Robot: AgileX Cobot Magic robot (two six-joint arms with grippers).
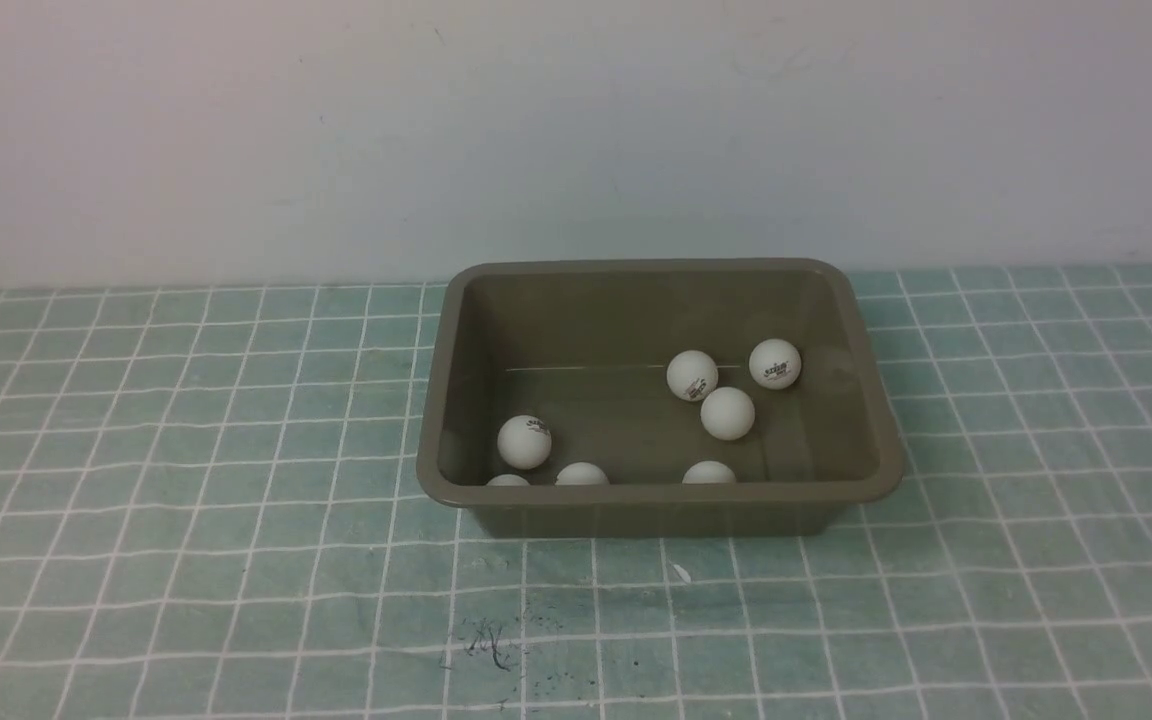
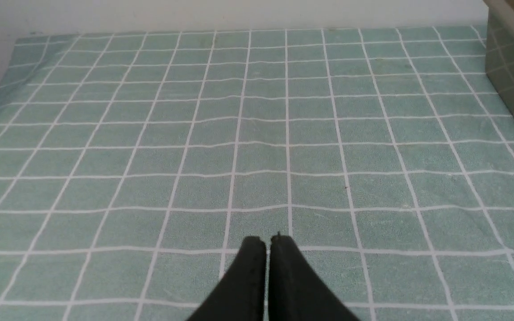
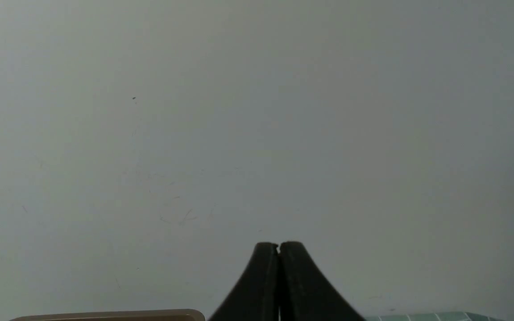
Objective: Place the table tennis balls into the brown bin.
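Observation:
The brown bin (image 1: 436,400) stands at the middle of the table in the front view. Several white table tennis balls lie inside it: one (image 1: 524,442) near its left front, a cluster at the right with one (image 1: 692,375), another (image 1: 775,363) and a third (image 1: 727,413), and more half hidden behind the front rim (image 1: 582,474). Neither arm shows in the front view. My left gripper (image 2: 268,239) is shut and empty over bare cloth, with the bin's outer wall (image 2: 513,76) off to one side. My right gripper (image 3: 278,244) is shut and empty, facing the wall, the bin's rim (image 3: 105,315) at the picture's edge.
A teal cloth with a white grid (image 1: 186,450) covers the table. A plain pale wall (image 1: 576,130) rises behind it. Small dark marks (image 1: 486,645) and a white speck (image 1: 681,573) lie on the cloth in front of the bin.

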